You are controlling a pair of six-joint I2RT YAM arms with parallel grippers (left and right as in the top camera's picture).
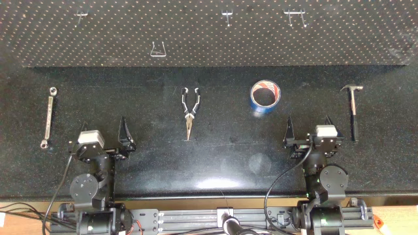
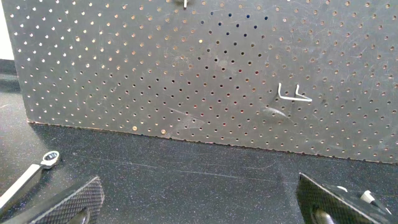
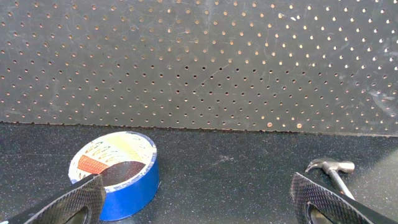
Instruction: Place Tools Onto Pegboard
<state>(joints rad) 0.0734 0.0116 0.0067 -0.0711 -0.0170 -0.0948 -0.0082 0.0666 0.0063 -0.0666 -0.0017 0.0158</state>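
Since no tool hangs on the pegboard (image 1: 209, 32) yet, the step in hand seems to be the first pick. Both the left gripper (image 1: 103, 128) and the right gripper (image 1: 308, 127) stand near the front edge of the tabletop (image 1: 130, 91), and each has its fingers spread wide with nothing between them.

All four tools lie in a row along the middle of the tabletop, well apart from each other. The wrench (image 1: 48, 117) is toward the left edge and the pliers (image 1: 190, 112) are at the centre. The tape roll (image 1: 265, 96) is right of centre, and the hammer (image 1: 353, 111) is near the right edge.

For the left arm, I think the wrench is the natural first choice. It is thin and lies flat, so the fingers should come down close to the surface and close across the shaft near its middle. For the right arm, the tape roll is just ahead, and gripping one wall of the ring seems safer than spanning it.

The pegboard stands along the far edge. It carries a looped holder (image 1: 157, 50) low down and three small wire hooks, namely the left hook (image 1: 81, 14), the middle hook (image 1: 226, 14) and the right hook (image 1: 294, 14), higher up. Nothing lies between the grippers and the tools. The difficulty will probably be the small hooks, which demand careful alignment of the tool.
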